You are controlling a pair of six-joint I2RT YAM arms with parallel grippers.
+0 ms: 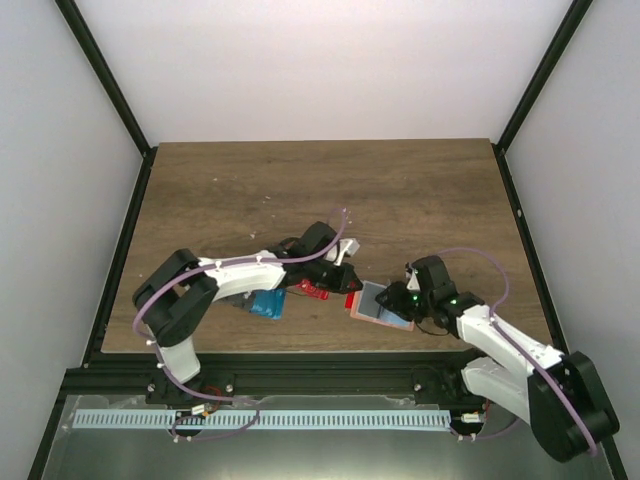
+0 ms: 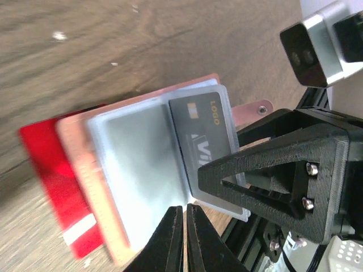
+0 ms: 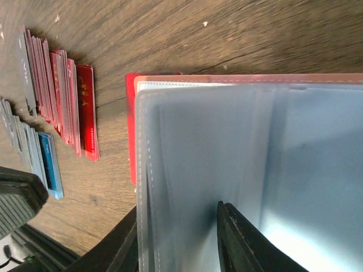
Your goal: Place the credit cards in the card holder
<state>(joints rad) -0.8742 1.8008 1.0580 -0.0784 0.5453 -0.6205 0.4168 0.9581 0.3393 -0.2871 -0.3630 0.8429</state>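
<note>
Wooden tabletop point(image 1: 300, 190) bears the card holder point(image 2: 136, 164), half-hiding one red card point(image 2: 48, 164).

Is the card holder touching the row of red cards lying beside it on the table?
Apart. The right wrist view shows a strip of bare wood between the card holder and the nearest of the red cards.

The left arm point(image 1: 235, 275) and right arm point(image 1: 505, 340) are white with black joints. Lilac cables point(image 1: 137, 315) run along both.
</note>
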